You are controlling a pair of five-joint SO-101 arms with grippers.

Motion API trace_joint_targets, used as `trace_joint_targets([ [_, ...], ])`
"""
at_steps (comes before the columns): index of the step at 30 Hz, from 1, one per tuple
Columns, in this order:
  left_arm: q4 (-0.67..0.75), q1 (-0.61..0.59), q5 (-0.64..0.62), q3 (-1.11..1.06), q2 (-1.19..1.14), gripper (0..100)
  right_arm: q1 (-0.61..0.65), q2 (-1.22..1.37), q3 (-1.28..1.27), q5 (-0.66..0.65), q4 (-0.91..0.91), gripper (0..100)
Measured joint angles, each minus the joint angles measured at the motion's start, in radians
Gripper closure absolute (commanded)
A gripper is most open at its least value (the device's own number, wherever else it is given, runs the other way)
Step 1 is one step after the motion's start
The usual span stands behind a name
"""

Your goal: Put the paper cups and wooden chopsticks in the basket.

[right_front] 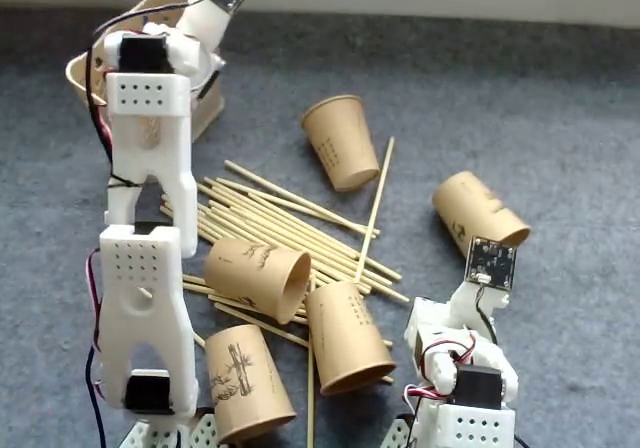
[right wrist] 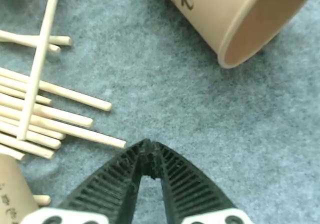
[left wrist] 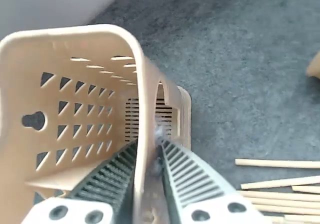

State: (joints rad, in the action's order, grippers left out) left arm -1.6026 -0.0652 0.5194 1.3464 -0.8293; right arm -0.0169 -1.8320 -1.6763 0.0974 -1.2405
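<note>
**Obs: basket wall pinched; cups + sticks loose on mat**

My left gripper (left wrist: 148, 143) is clamped on the basket (left wrist: 75, 84), one finger inside and one outside, w/ the side wall squeezed btwn them. Basket is beige plastic w/ rows of triangular holes + fine slots. It sits at the far-left corner of the grey mat (right_front: 560, 98). Upright or tipped: can't tell.

My right gripper (right wrist: 148, 149) has its fingers together, tips touching, nothing held. It is low over the mat, near the rightmost cup (right wrist: 235, 14).

Paper cups (right_front: 347, 336): 5, tan w/ dark print, all on their sides. Rightmost cup's mouth points near-right. The middle cup (right_front: 258, 276) has its mouth to the right and lies on the sticks.

Chopsticks (right_front: 290, 233): pale wood, loose pile mid-mat. Long axes run mostly far-left to near-right. One stick (right_front: 377, 208) crosses the pile near-to-far.
</note>
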Motion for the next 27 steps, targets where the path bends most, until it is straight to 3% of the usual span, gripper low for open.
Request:
trace_joint_targets([
  [12, -0.138, 0.138, 0.0, 0.038, 0.0, 99, 0.0, 0.0, 0.0, 0.0, 0.0, 99.3],
  [27, -0.16, 0.31, 0.0, 0.04, 0.0, 99, 0.0, 0.0, 0.0, 0.0, 0.0, 99.3],
])
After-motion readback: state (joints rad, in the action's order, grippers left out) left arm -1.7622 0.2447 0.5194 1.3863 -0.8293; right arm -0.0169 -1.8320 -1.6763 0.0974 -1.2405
